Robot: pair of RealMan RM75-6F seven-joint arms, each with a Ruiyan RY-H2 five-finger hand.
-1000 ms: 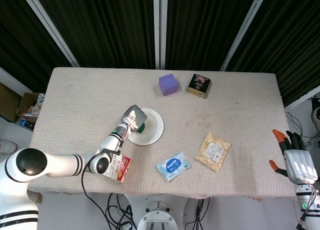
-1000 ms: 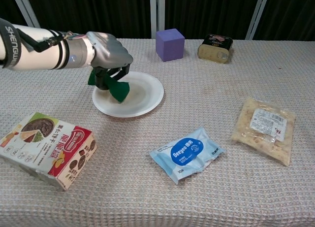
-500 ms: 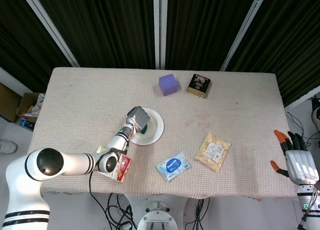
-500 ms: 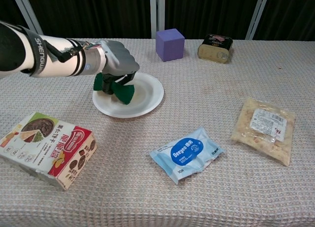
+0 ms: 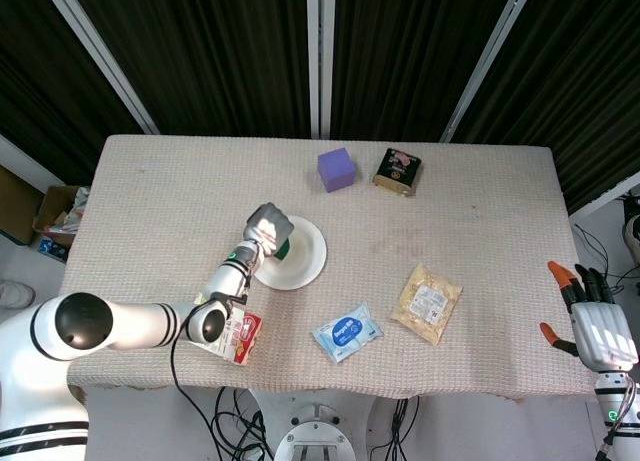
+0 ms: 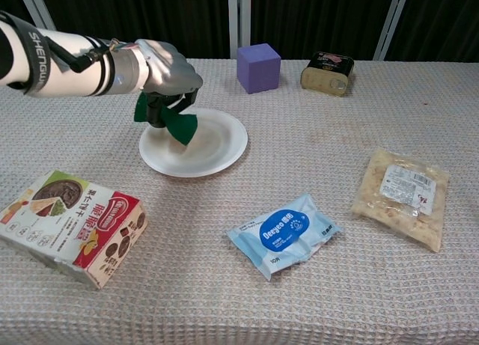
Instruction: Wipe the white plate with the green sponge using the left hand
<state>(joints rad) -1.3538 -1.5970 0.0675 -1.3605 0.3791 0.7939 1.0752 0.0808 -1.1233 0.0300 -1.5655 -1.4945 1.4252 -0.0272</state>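
The white plate (image 6: 202, 145) (image 5: 300, 261) lies left of the table's middle. My left hand (image 6: 166, 69) (image 5: 267, 224) grips the green sponge (image 6: 177, 126) (image 5: 283, 247) from above, over the plate's far left part. The sponge's lower corner hangs down onto or just above the plate surface; contact is hard to tell. My right hand (image 5: 592, 316) hangs off the table's right side, fingers apart, holding nothing; it shows only in the head view.
A snack box (image 6: 71, 225) lies at the front left, a blue wipes pack (image 6: 285, 230) at front centre, a clear food bag (image 6: 403, 196) to the right. A purple cube (image 6: 258, 67) and a dark tin (image 6: 327, 72) stand at the back.
My left hand swept with the sponge toward the plate's middle half a second ago, then back to the plate's far left and slightly higher now. The right hand stayed put.
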